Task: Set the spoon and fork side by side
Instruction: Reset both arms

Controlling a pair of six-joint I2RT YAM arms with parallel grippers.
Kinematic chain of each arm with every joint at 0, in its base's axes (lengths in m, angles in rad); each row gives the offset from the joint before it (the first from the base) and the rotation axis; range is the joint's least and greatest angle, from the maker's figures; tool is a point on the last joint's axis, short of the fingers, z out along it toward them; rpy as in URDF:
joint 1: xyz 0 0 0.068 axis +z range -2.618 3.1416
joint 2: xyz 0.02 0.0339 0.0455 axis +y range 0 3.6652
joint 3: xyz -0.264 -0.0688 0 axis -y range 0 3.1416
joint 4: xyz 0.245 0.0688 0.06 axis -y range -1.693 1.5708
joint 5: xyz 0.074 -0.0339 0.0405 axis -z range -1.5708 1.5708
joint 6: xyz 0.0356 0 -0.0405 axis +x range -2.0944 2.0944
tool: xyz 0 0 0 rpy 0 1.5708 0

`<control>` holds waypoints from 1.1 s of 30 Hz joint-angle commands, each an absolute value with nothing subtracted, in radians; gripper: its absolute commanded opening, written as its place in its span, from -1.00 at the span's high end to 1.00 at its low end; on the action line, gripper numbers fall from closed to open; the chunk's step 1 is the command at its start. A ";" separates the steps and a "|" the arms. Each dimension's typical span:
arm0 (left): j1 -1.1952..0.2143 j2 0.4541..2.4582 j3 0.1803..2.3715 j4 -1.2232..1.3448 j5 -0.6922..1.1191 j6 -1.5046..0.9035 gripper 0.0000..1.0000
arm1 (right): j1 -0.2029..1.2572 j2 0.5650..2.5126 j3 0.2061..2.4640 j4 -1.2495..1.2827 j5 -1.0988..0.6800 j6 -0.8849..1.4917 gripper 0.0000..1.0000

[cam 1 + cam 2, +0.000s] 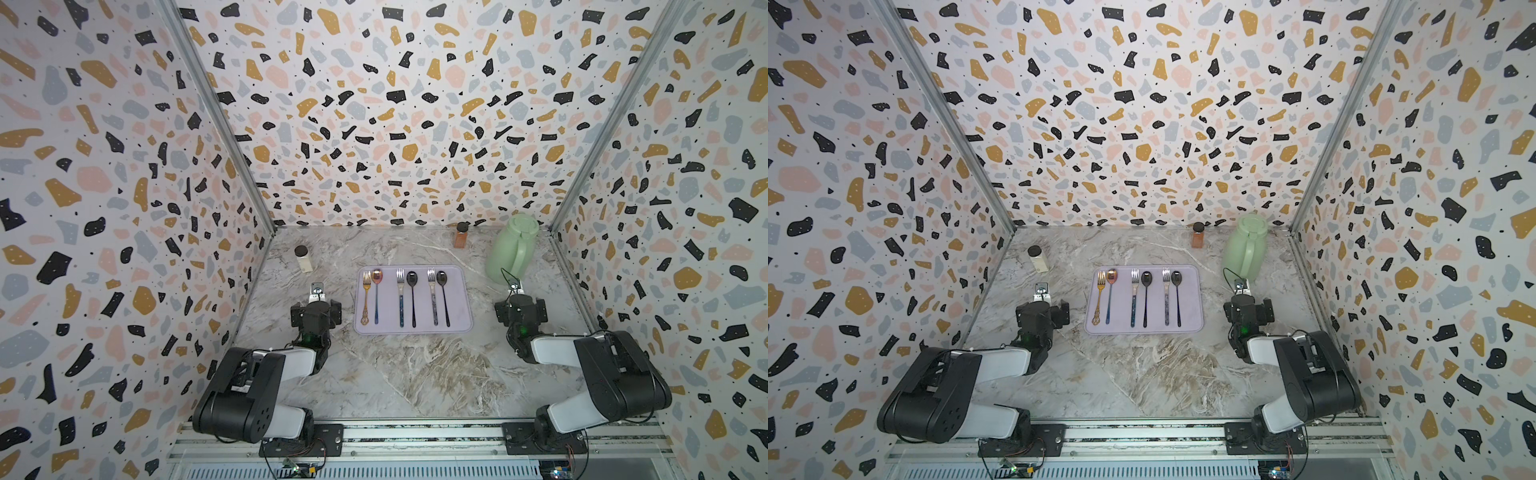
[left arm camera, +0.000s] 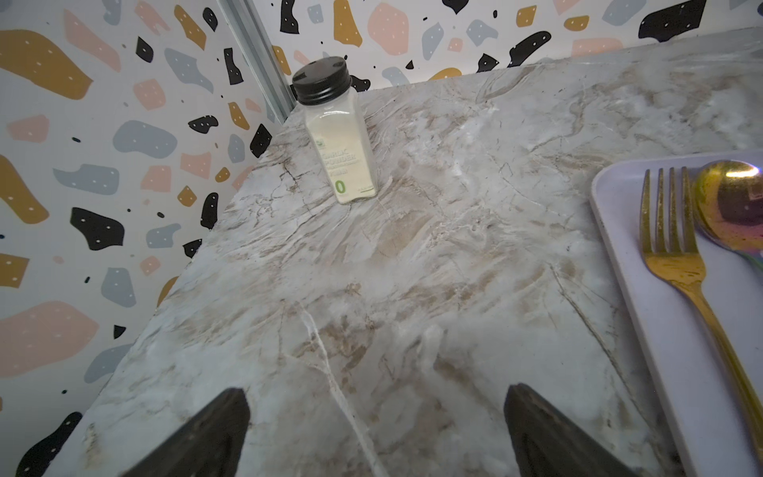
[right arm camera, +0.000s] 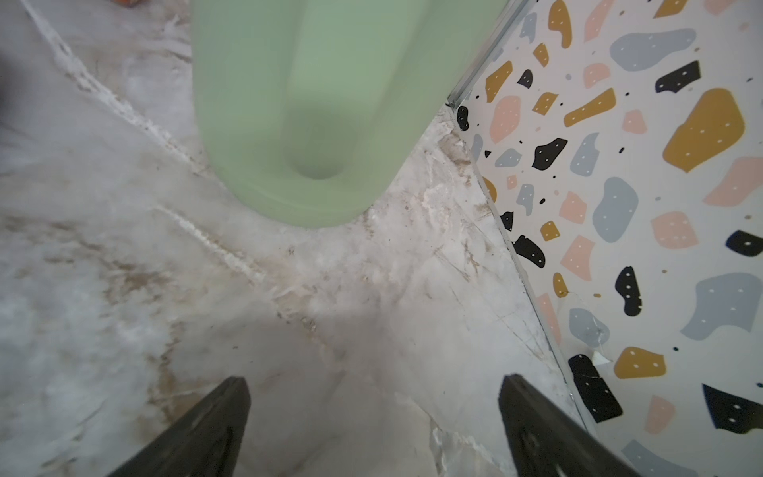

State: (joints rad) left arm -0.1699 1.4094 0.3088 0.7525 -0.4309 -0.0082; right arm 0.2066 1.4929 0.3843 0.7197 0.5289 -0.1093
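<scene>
Three terrazzo-print walls (image 1: 395,104) enclose a veined marble tabletop (image 1: 415,374) holding one tray (image 1: 462,299).

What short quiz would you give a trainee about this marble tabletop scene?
1. True or false: the left gripper and the right gripper are both open and empty.
2. How many fork-and-spoon pairs lie on the flat lilac tray? A) two B) three C) four
3. Fill in: the tall pale-green plastic jug stands nearest the ___ gripper.

Key: 1 true; 2 B; 3 right.
</scene>
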 commanded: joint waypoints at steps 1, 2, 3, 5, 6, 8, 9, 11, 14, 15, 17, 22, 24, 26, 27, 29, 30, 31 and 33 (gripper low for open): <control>-0.164 1.411 0.305 0.847 -0.424 -0.023 -1.00 | 0.165 1.465 0.372 0.831 0.426 -0.064 -0.99; -0.164 1.411 0.306 0.841 -0.424 -0.023 -0.99 | 0.154 1.464 0.374 0.819 0.404 -0.054 -0.99; -0.164 1.405 0.308 0.830 -0.421 -0.025 -0.99 | 0.135 1.463 0.372 0.817 0.365 -0.045 -0.99; -0.164 1.409 0.307 0.838 -0.423 -0.023 -1.00 | 0.065 1.486 0.330 0.882 0.225 -0.006 -1.00; -0.164 1.408 0.307 0.835 -0.422 -0.024 -1.00 | 0.046 1.534 0.292 1.038 0.200 -0.003 -1.00; -0.164 1.407 0.307 0.834 -0.422 -0.024 -1.00 | 0.039 1.482 0.295 0.939 0.216 0.026 -1.00; -0.164 1.407 0.308 0.834 -0.422 -0.023 -1.00 | 0.036 1.502 0.297 0.978 0.217 0.016 -1.00; -0.164 1.407 0.308 0.831 -0.423 -0.023 -1.00 | 0.037 1.502 0.305 0.952 0.207 0.017 -1.00; -0.164 1.408 0.309 0.831 -0.423 -0.023 -1.00 | 0.037 1.517 0.314 0.962 0.230 0.021 -1.00; -0.164 1.407 0.310 0.830 -0.423 -0.024 -0.99 | 0.037 1.497 0.327 0.906 0.229 0.027 -1.00; -0.164 1.407 0.310 0.830 -0.423 -0.024 -1.00 | 0.039 1.516 0.333 0.928 0.217 0.012 -1.00; -0.164 1.408 0.310 0.830 -0.424 -0.023 -0.99 | 0.038 1.505 0.340 0.893 0.205 0.014 -1.00; -0.164 1.407 0.310 0.830 -0.423 -0.023 -0.99 | 0.039 1.512 0.337 0.913 0.204 0.010 -1.00; -0.164 1.410 0.310 0.830 -0.423 -0.023 -1.00 | 0.038 1.507 0.340 0.896 0.205 0.013 -1.00; -0.164 1.409 0.310 0.830 -0.423 -0.023 -1.00 | 0.038 1.507 0.340 0.896 0.204 0.014 -1.00; -0.164 1.409 0.310 0.831 -0.423 -0.023 -1.00 | 0.039 1.512 0.338 0.910 0.204 0.011 -1.00; -0.164 1.412 0.308 0.836 -0.423 -0.023 -1.00 | 0.039 1.509 0.340 0.899 0.204 0.012 -1.00; -0.164 1.414 0.308 0.841 -0.423 -0.021 -1.00 | 0.038 1.510 0.339 0.903 0.204 0.012 -1.00; -0.164 1.413 0.308 0.839 -0.423 -0.022 -0.99 | 0.039 1.511 0.339 0.906 0.205 0.013 -1.00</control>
State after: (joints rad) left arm -0.1692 1.4094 0.3088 0.7883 -0.4263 -0.0154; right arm 0.0372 1.5173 0.3161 0.9054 0.2089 0.0010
